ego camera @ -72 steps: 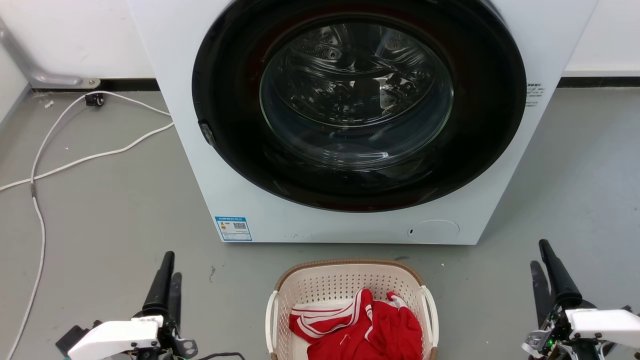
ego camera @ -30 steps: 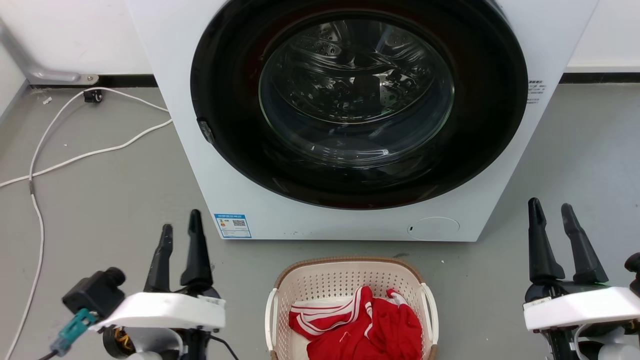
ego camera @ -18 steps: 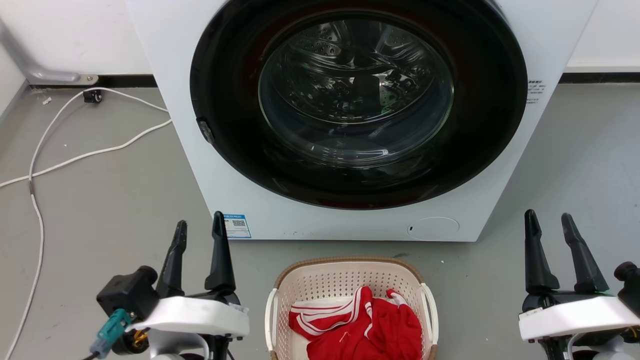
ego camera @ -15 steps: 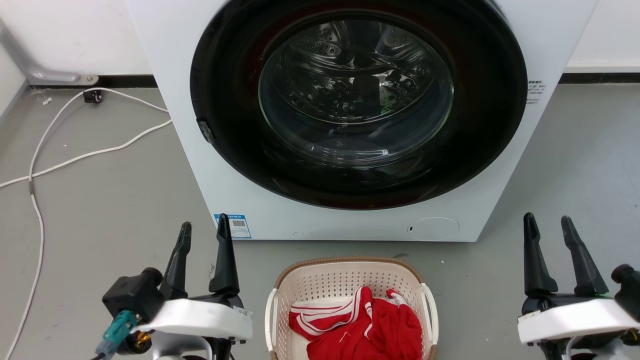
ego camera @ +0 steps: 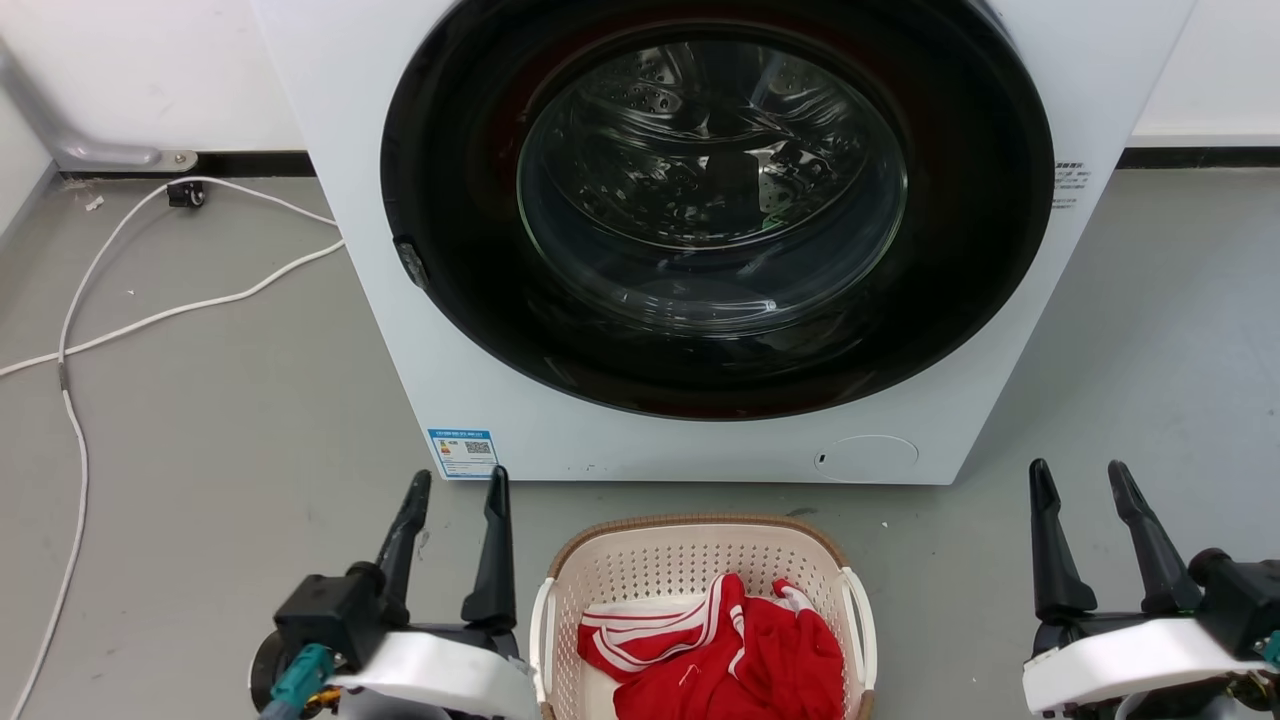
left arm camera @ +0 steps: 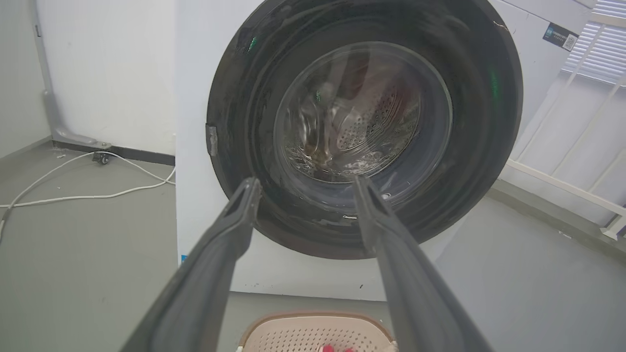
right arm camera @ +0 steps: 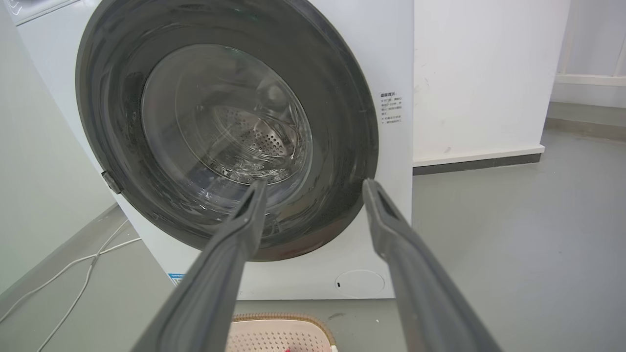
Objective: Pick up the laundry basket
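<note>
The basket (ego camera: 690, 556) stands on the grey floor (ego camera: 200, 430) just in front of the washer (ego camera: 400, 300), and a red garment (ego camera: 740, 650) lies inside it. The left hand (ego camera: 460, 476) hovers just beside the left side of the basket, with its 2 fingers spread and holding nothing. The right hand (ego camera: 1078, 468) is well apart from the basket on the right side, also spread and empty, and a white cable (ego camera: 150, 320) lies on the floor left of the washer.
</note>
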Controlling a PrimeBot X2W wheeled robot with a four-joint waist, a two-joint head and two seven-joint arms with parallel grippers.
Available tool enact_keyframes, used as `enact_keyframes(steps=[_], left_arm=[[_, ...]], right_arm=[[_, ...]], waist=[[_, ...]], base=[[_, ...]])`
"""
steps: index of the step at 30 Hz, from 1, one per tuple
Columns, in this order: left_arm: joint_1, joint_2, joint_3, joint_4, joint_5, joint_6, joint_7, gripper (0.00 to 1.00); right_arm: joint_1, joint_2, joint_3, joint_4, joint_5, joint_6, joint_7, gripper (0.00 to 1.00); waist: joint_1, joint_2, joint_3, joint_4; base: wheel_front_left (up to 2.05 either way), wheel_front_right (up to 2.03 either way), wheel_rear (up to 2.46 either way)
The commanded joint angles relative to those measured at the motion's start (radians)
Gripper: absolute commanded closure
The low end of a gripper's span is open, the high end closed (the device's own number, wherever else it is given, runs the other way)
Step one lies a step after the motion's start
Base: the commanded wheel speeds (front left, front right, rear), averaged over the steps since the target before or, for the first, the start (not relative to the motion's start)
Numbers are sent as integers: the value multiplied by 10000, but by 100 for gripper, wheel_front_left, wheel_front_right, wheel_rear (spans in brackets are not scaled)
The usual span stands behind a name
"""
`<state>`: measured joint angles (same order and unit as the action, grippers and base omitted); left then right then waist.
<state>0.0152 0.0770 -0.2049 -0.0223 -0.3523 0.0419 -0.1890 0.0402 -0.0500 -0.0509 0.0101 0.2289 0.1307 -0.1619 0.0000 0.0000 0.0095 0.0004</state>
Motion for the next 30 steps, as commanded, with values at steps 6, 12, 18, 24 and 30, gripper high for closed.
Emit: enact_keyframes(steps=[6, 12, 18, 24, 30], left_arm=[[61, -20, -218, 299, 878, -294, -214, 0], [70, 4, -360, 394, 1490, -273, -325, 0], [142, -12, -530, 380, 1919, -225, -446, 0], [310, -170, -221, 405, 1558, -317, -561, 0], [384, -247, -39, 727, 1577, -470, -658, 0]], right_arm=[[91, -13, 6, 3, -791, -1, -176, 0], [140, -12, 29, -22, -1257, -1, -280, 0], [213, -10, 62, -74, -1743, -1, -410, 0], [262, -9, -7, 0, -1628, -1, -510, 0], [287, -7, -45, 183, -1570, -1, -601, 0]], waist=[[0, 0, -20, -2], [0, 0, -43, -8], [0, 0, -67, -11], [0, 0, -85, -6], [0, 0, -81, -5]], base=[[0, 0, 0], [0, 0, 0], [0, 0, 0], [0, 0, 0], [0, 0, 0]])
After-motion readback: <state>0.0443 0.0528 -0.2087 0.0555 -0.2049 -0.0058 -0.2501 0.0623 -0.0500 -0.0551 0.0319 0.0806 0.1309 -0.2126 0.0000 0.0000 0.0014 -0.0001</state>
